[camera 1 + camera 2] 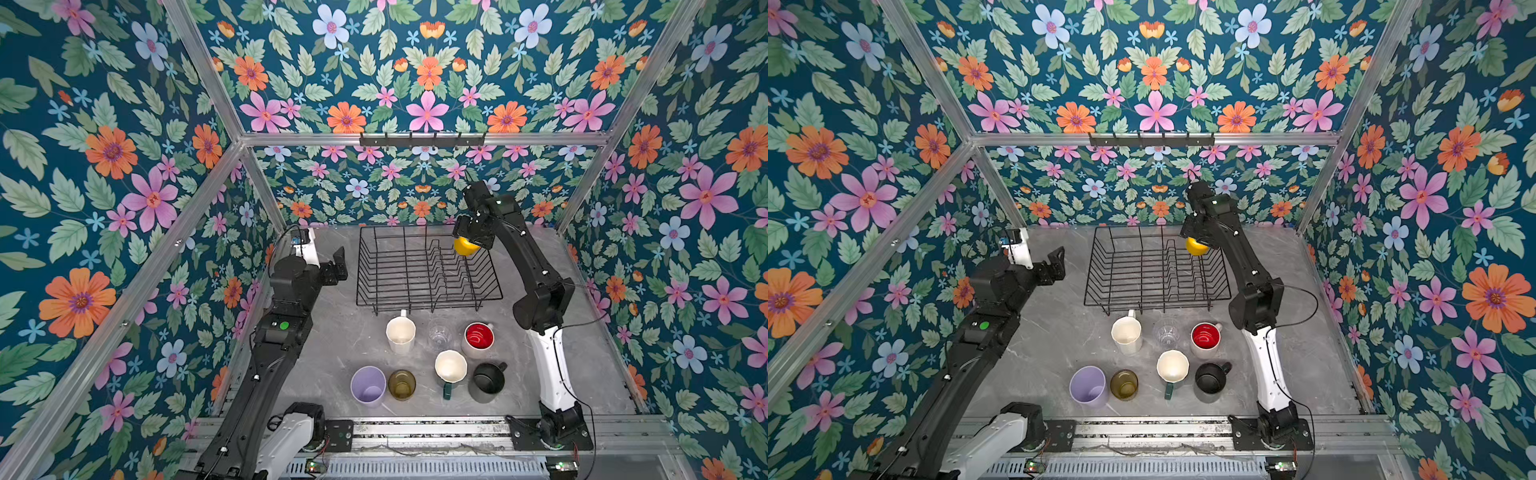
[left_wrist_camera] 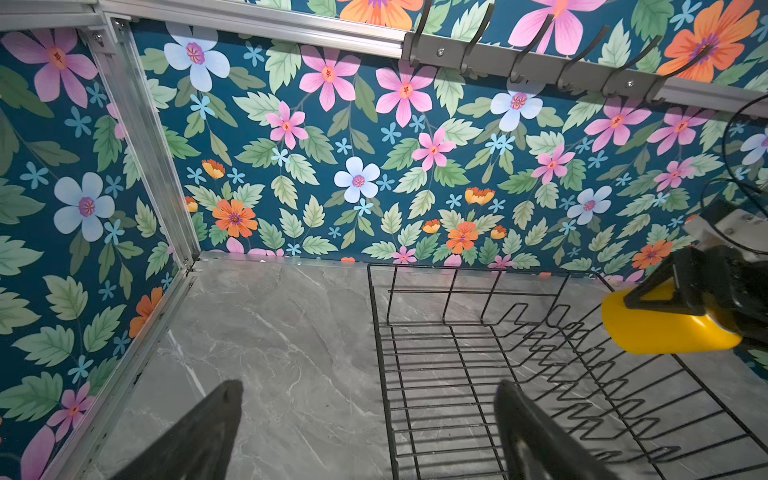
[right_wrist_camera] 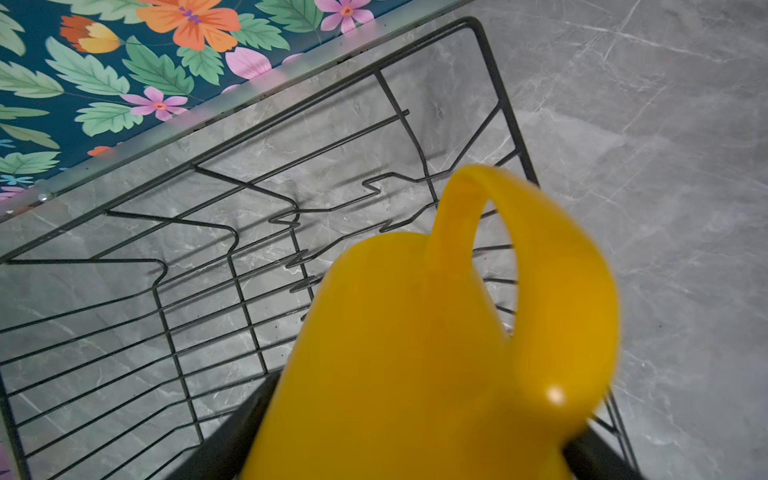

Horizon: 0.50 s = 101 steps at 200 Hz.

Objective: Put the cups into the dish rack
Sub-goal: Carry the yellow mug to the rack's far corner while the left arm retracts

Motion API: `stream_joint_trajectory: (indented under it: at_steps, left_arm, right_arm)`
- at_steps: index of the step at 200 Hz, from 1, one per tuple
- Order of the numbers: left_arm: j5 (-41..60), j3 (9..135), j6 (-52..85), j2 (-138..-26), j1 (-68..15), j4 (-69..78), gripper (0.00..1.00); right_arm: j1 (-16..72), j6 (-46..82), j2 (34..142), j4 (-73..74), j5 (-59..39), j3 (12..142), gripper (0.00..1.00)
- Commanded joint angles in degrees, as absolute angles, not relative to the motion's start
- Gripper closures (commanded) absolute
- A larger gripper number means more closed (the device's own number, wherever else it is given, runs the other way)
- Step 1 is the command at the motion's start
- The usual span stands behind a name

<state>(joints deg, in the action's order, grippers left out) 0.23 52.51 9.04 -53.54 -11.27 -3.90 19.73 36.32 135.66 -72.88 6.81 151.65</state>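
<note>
- Your right pincer [image 1: 471, 237] clamps the yellow mug [image 1: 464, 247], tilted, above the dish rack [image 1: 428, 300] at its far right corner, likely ready to lower it inside.
- Your left pincer [image 1: 340, 264] gapes empty beside the rack, out of the way.

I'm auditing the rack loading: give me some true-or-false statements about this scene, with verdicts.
1. The right end effector holds the yellow mug above the dish rack. True.
2. Two cups sit inside the dish rack. False: no cup rests in it.
3. The left end effector is open and empty. True.
4. The lilac tumbler stands in the rack. False: it stands on the table beside the olive-amber glass.
</note>
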Motion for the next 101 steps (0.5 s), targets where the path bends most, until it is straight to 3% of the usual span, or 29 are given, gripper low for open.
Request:
stream_joint_trajectory:
  at_steps: [1, 101]
  left_arm:
    - [-0.6, 52.4, 8.2, -53.1, -11.4, -3.6, 0.04]
    - [-1.6, 52.3, 7.9, -53.2, -11.4, -4.0, 0.04]
  right_arm:
    - [19.6, 38.1, 136.3, -72.9, 8.6, 152.3, 1.0]
    - [17.8, 37.5, 140.4, -69.4, 6.2, 154.4, 1.0]
